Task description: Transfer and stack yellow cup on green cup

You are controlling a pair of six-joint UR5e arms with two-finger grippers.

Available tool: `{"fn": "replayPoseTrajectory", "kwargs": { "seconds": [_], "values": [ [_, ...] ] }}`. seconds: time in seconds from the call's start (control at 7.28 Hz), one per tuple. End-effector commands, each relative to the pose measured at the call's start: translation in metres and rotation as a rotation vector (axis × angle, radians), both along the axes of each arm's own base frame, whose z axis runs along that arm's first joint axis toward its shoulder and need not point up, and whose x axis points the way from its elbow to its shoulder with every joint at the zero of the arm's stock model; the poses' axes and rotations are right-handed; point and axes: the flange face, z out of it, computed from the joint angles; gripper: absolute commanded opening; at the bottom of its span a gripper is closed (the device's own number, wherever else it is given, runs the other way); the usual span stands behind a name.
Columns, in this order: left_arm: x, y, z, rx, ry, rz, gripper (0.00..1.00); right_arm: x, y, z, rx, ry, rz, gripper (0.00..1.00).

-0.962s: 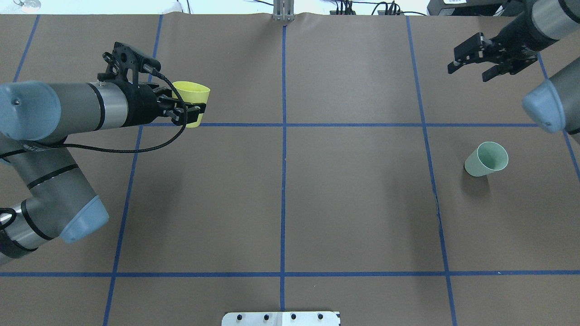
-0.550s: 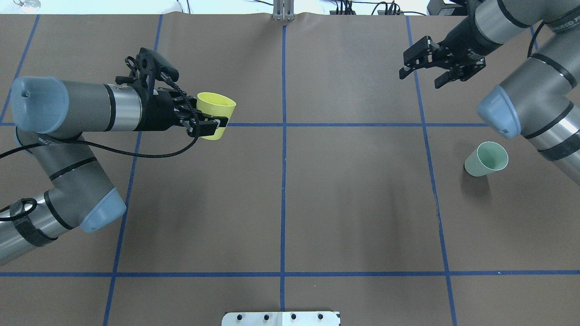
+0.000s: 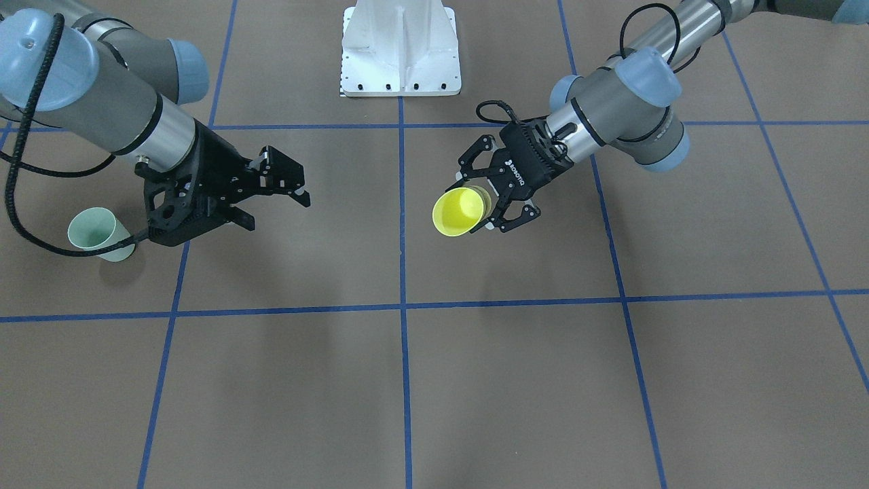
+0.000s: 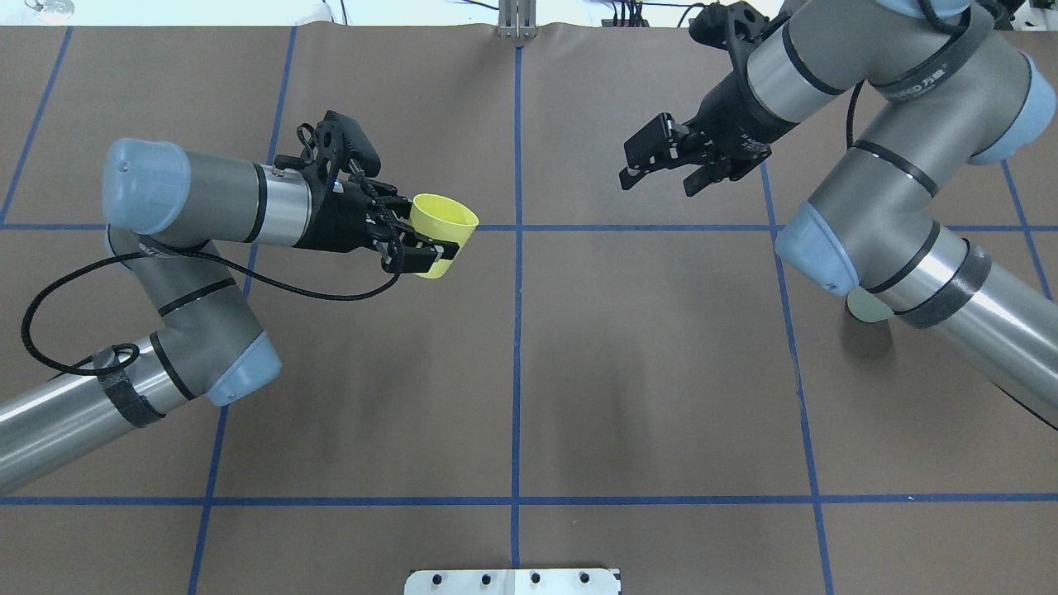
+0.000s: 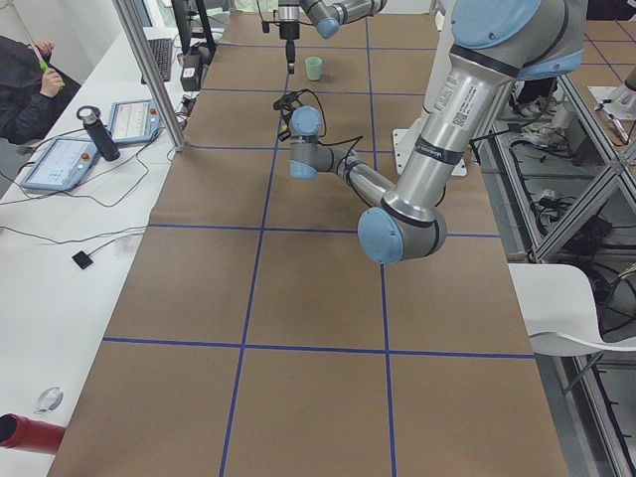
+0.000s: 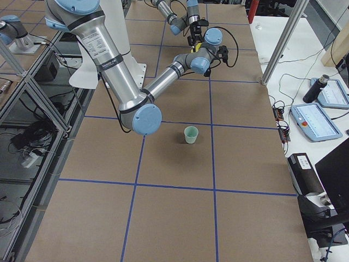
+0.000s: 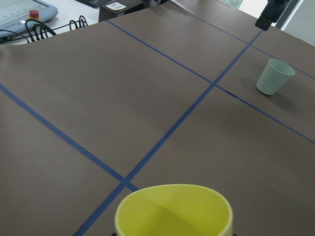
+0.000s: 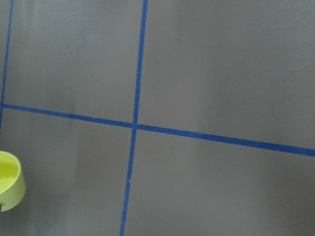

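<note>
Above the table's left half, toward the far edge, the left gripper [image 4: 426,248] has its fingers clamped on the side wall of the yellow cup [image 4: 446,219]. It holds the cup clear of the surface, tilted, with the mouth turned up and away from the robot. The right gripper [image 4: 659,180] hangs over the right half, also toward the far edge, with its fingers spread and nothing between them. The green cup [image 3: 98,234] stands upright on the table [image 4: 661,372] toward the right edge, partly under the right arm in the overhead view. Blue tape lines [image 4: 517,330] cross the surface.
</note>
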Motion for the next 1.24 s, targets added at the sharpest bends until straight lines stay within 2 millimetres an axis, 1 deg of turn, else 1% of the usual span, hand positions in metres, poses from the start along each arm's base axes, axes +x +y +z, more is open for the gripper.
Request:
{"fn": "replayPoseTrajectory", "kwargs": {
  "seconds": [0.0,0.14,0.27,0.41,0.55,0.69,0.82,1.1],
  "values": [
    [0.023,0.017,-0.020,0.057,0.030,0.047,0.16,-0.035,0.021,-0.008,0.039,-0.008,-0.030,0.98],
    [0.032,0.027,-0.022,0.061,0.036,0.065,0.15,-0.042,0.025,-0.013,0.034,-0.012,-0.037,0.98],
    [0.042,0.029,-0.034,0.069,0.047,0.077,0.15,-0.047,0.025,-0.016,0.031,-0.013,-0.042,0.97],
    [0.050,0.033,-0.040,0.072,0.053,0.088,0.14,-0.051,0.027,-0.019,0.023,-0.015,-0.044,0.93],
    [0.058,0.035,-0.049,0.077,0.061,0.095,0.14,-0.053,0.027,-0.023,0.024,-0.019,-0.046,0.93],
    [0.067,0.042,-0.063,0.085,0.078,0.107,0.14,-0.056,0.030,-0.023,0.021,-0.019,-0.051,0.93],
    [0.070,0.045,-0.067,0.084,0.083,0.111,0.14,-0.059,0.032,-0.023,0.021,-0.019,-0.057,0.93],
    [0.072,0.044,-0.067,0.081,0.081,0.110,0.14,-0.072,0.039,-0.019,0.014,-0.013,-0.077,0.91]
  ]
}}
